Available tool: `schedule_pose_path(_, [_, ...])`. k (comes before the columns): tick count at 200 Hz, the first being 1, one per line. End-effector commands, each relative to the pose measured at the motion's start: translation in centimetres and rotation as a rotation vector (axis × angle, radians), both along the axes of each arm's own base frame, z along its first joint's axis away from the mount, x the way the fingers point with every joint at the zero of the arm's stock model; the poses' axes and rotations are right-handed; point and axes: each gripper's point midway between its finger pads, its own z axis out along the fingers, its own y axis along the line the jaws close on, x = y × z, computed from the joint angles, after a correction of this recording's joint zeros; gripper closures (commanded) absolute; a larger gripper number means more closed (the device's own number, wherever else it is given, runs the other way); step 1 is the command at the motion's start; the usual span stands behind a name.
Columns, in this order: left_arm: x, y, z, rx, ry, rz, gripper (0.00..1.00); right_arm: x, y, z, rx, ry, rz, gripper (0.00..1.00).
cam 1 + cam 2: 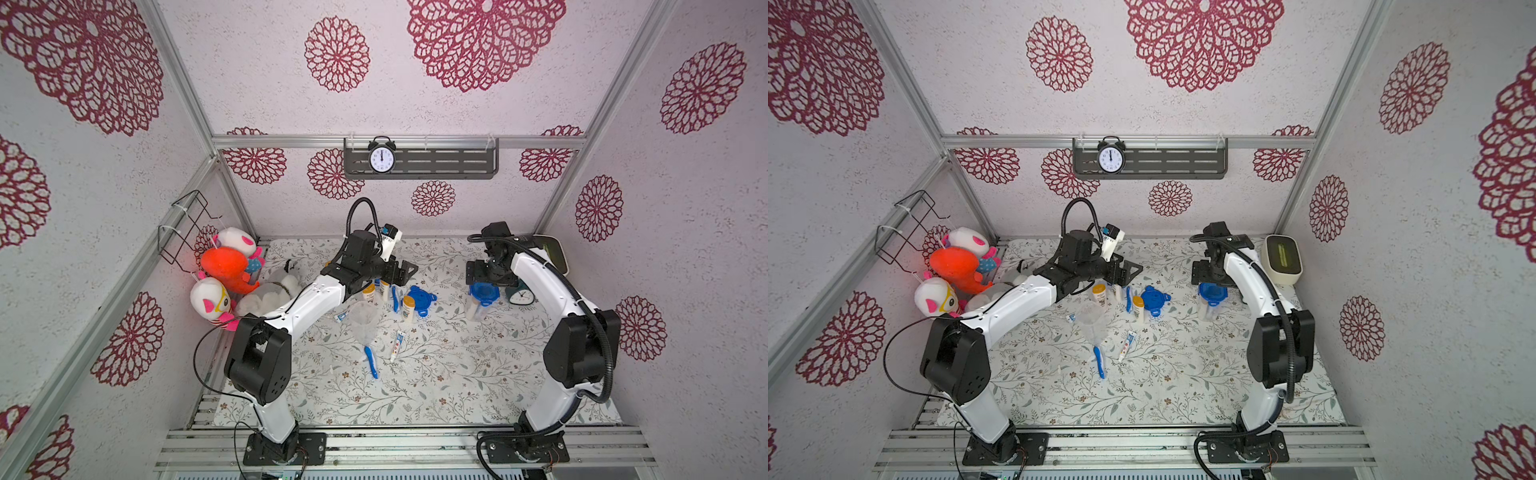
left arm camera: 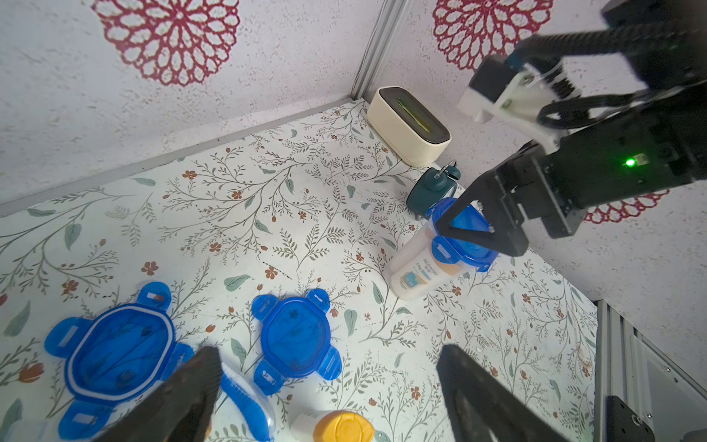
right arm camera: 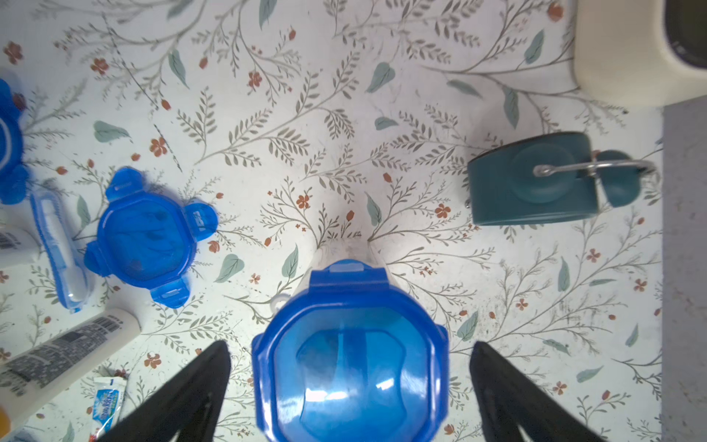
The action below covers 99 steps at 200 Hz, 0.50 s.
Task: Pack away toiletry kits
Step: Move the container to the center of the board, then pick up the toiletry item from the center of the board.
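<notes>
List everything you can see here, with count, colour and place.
closed jar: one, clear, blue lid, right side
open jar: one, clear, lying centre
loose lids: two, blue, centre
toothbrushes: two, blue, centre
toothpaste tubes: two, white, centre
bottles: three loose, white, orange caps, centre
teal clock: one, beside closed jar
black clock: one, wall shelf
plush toys: several, mixed, left side
cream box: one, back right corner
left gripper: open
right gripper: open, over closed jar

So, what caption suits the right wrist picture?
Open right gripper flanks a blue-lidded jar near a teal clock.
</notes>
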Motion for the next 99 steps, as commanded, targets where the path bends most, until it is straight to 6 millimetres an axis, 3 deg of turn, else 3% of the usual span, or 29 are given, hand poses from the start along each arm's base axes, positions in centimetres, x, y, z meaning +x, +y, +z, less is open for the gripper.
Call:
schedule_pose_path(1, [0.7, 0.0, 2.6, -0.038, -0.055, 0.013, 0.07, -0.2, -0.7, 7.2, 0.000, -0.204, -0.015, 0.01])
schedule_pose_path(18, [0.7, 0.3, 2.9, -0.033, -0.059, 0.026, 0.07, -0.4, 0.6, 8.3, 0.056, -0.247, 0.051, 0.01])
schedule_pose_path(50, [0.1, 2.4, 3.1, -0.033, -0.064, 0.081, 0.07, 0.3, 8.0, 8.2, 0.220, -0.335, 0.370, 0.02])
schedule_pose_path(78, [-1.6, 5.2, 3.0, -0.035, -0.090, 0.142, 0.11, 1.6, 13.2, 5.4, 0.271, -0.286, 0.548, 0.14])
schedule_pose_path(99, [-3.5, 7.7, 2.6, -0.005, -0.128, 0.203, 0.13, 1.4, 16.5, 3.2, 0.274, -0.245, 0.657, 0.22])
